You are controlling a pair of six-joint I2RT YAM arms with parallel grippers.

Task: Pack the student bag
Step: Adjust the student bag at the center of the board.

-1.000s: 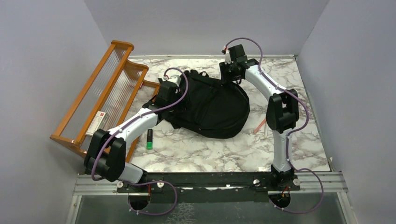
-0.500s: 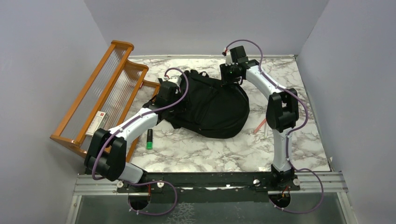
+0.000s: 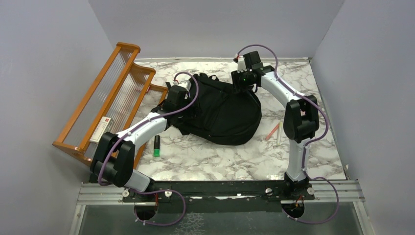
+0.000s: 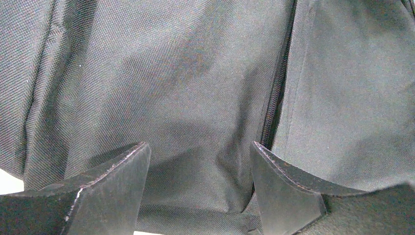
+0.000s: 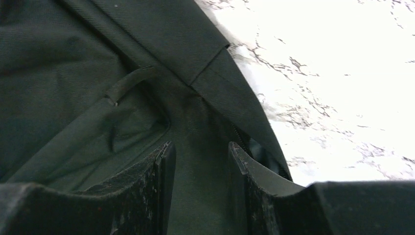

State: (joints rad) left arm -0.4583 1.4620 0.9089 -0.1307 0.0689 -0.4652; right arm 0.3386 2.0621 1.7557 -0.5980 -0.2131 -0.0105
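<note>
Black cloth bag [image 3: 222,110] lies mid-table [image 3: 220,159]. A box [image 3: 102,128] in the wooden rack [image 3: 128,48] carries a red label, too small to read. The left gripper [image 4: 200,152], fingers wide, faces the bag's left side by a zip. The right gripper [image 5: 200,147], fingers narrow, is at the bag's far edge; whether it pinches cloth, I cannot tell.

Left arm [image 3: 147,125]: stretched forward and inward from its base, with the elbow low at the near left and the forearm slanting to the far right
Left gripper [image 4: 198,147]: jaws spread wide
Right arm [image 3: 293,105]: upper link rises straight ahead from its base, elbow bent, forearm angled to the far left
Right gripper [image 5: 200,144]: jaws parted by a narrower gap than the left's
</note>
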